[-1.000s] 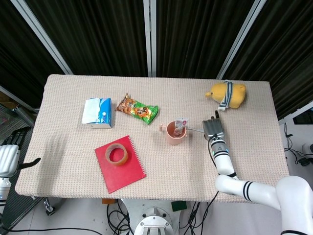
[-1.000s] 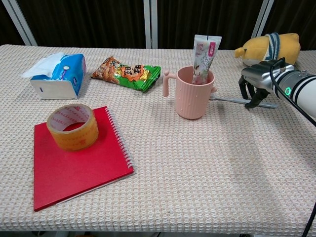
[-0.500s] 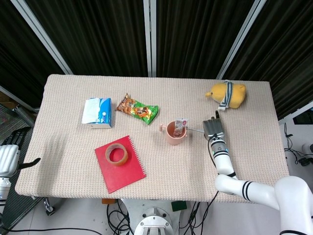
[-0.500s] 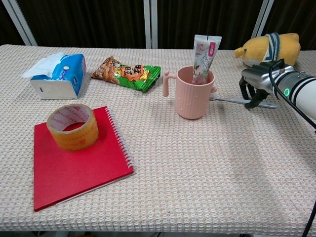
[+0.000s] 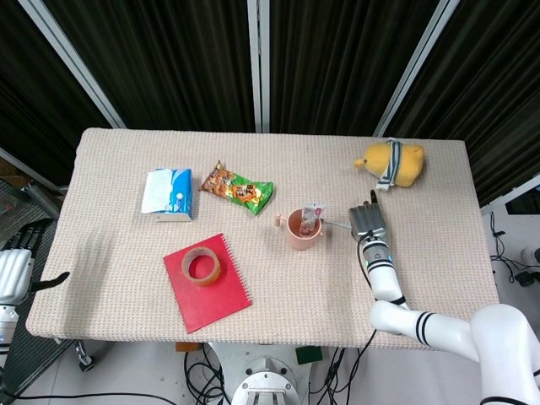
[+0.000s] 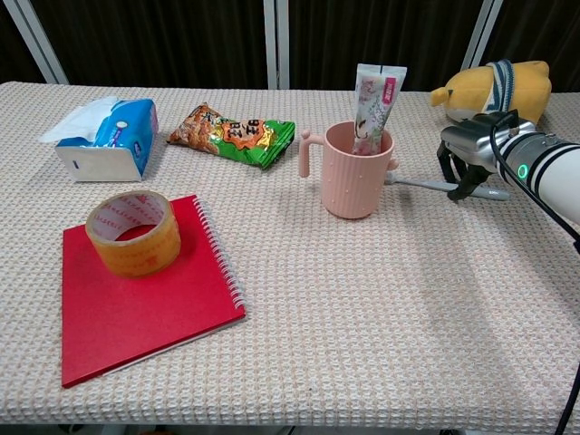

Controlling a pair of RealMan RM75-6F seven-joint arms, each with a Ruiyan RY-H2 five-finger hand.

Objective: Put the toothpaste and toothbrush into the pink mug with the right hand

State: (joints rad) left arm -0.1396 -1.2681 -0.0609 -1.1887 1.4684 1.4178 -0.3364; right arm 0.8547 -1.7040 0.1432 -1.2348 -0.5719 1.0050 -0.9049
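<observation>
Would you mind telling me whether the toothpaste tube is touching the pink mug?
Touching: the chest view shows the toothpaste tube standing inside the pink mug, leaning on its rim.

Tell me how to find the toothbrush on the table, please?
Start at the pink mug near the middle of the table, with the toothpaste standing in it. Just to its right, a thin pale stick lies flat: the toothbrush, its far end under the right hand. It is the skinniest thing there.

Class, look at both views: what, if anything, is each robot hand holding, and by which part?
The right robot hand has its fingers around the toothbrush near its handle end; a firm grip cannot be confirmed. The left robot hand holds nothing.
</observation>
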